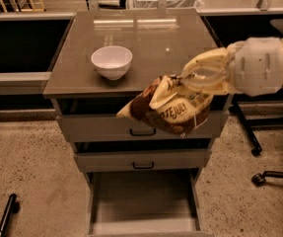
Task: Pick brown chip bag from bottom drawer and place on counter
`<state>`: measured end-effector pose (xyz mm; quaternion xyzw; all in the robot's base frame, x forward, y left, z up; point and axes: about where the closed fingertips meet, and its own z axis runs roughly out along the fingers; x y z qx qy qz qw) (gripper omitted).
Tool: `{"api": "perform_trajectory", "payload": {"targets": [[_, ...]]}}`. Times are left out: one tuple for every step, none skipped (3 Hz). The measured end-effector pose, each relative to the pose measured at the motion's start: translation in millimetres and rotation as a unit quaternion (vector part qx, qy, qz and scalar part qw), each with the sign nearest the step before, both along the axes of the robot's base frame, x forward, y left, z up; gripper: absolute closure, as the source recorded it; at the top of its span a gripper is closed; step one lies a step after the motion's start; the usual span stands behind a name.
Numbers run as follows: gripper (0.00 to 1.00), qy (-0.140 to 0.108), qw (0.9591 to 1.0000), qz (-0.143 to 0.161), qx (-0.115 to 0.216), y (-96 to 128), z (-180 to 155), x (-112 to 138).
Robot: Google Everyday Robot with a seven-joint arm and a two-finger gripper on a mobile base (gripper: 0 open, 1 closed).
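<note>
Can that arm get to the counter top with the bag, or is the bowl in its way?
Probably yes. The gripper holds the brown chip bag at the front right edge of the counter; the white bowl sits far left, out of its path.
</note>
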<state>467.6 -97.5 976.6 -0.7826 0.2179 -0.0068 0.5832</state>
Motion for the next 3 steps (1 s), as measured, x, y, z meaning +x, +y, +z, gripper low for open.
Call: {"api": "perform_trajectory", "payload": {"targets": [[1.0,-0.062,0.9955,-0.044,-0.056,-19.4,40.5,34.7],[1.0,-0.115,0.9849,-0.092,-0.091,-39.9,76.0,75.6],[1.0,-0.156,0.9718,-0.144,-0.102,-64.6,90.5,125.8]]}}
